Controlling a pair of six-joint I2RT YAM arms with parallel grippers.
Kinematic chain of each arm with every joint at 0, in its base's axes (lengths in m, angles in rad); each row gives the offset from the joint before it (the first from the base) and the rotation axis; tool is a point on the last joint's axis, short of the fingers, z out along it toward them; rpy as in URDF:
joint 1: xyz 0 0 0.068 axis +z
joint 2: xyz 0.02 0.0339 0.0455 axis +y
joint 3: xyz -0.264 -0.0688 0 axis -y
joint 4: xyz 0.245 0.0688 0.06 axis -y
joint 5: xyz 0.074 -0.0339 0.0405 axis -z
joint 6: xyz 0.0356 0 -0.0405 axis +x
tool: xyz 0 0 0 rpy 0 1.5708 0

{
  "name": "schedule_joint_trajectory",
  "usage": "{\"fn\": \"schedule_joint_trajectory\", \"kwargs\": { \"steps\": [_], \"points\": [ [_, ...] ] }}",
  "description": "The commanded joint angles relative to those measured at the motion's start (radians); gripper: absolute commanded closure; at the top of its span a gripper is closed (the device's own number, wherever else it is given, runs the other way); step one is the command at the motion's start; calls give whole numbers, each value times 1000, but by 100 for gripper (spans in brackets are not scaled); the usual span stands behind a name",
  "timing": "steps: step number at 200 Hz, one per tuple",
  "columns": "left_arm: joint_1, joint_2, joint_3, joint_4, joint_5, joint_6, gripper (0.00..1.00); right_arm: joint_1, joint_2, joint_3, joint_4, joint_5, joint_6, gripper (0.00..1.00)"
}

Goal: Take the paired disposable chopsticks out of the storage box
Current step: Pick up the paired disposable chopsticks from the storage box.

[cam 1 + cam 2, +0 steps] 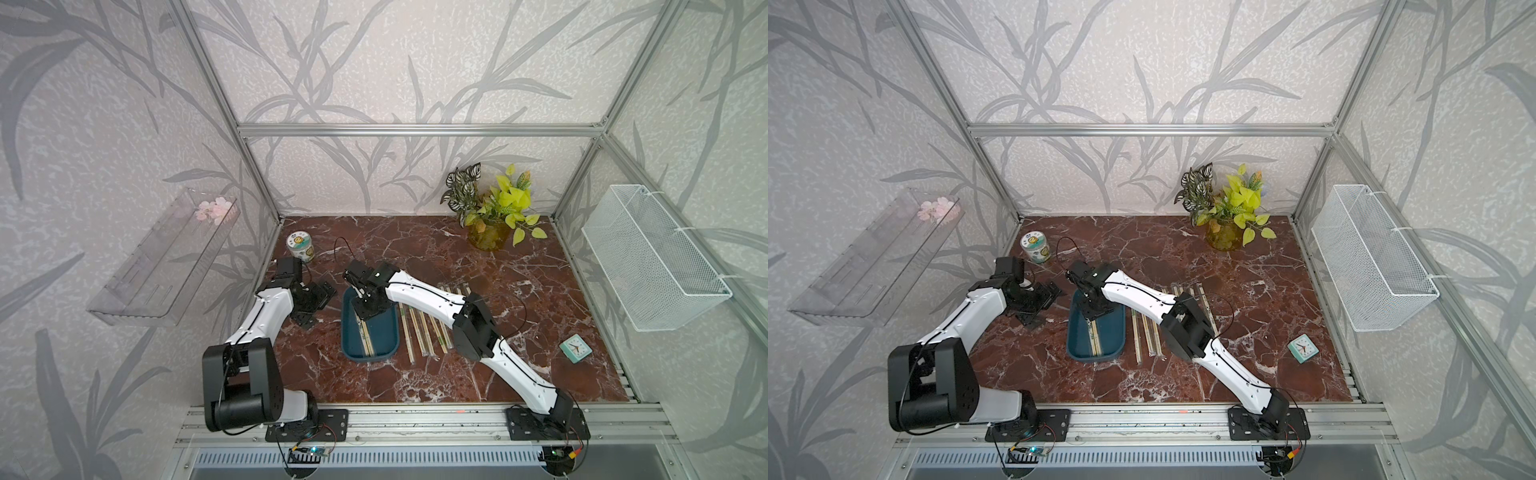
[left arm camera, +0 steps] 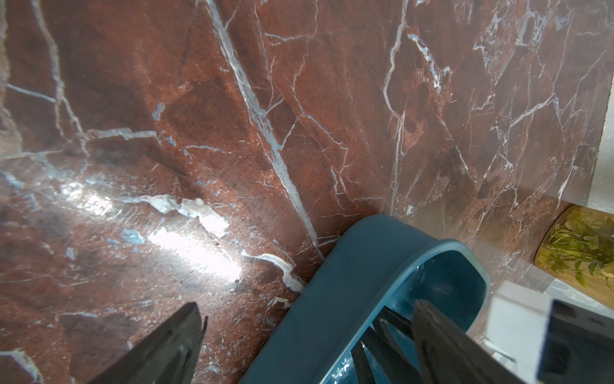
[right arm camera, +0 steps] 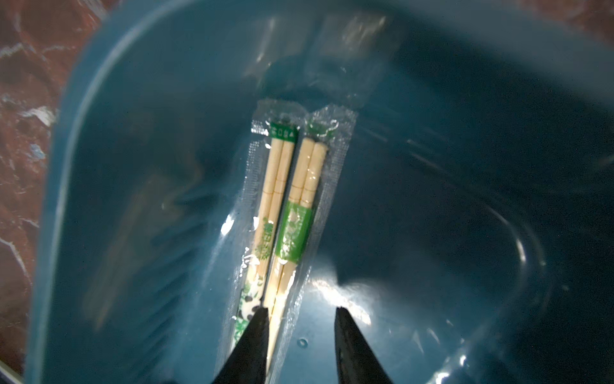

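The storage box [image 1: 348, 347], a shallow teal tray, lies left of the table's middle, toward the front, in both top views. Two paired disposable chopsticks [image 1: 365, 337] in clear wrappers with green bands lie side by side inside it [image 3: 285, 206]. My right gripper [image 3: 300, 314] is low inside the box [image 3: 432, 166] and open. One finger rests over the seam between the two pairs, and the right-hand pair lies just inside the gap. My left gripper [image 2: 305, 304] is open at the box's far left corner [image 2: 349, 299], both fingers over the table.
Several wrapped chopstick pairs [image 1: 424, 332] lie in a row on the marble right of the box, partly under the right arm. A tin can [image 1: 300, 246] stands at back left, a potted plant [image 1: 490, 220] at back right, a small clock [image 1: 575, 348] at right.
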Motion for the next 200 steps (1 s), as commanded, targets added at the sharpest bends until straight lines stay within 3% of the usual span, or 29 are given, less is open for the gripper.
{"fn": "schedule_joint_trajectory", "kwargs": {
  "steps": [1, 141, 200],
  "points": [
    [6, 3, 1, -17, 7, 19, 1, 9, 28, 44, -41, 15, -10, 65],
    [8, -14, -19, -8, 20, 10, 1, 10, 133, 107, -71, 45, 20, 69],
    [9, -20, -19, -12, 22, 7, 1, 9, 163, 125, -61, 52, 37, 78]
  ]
}}
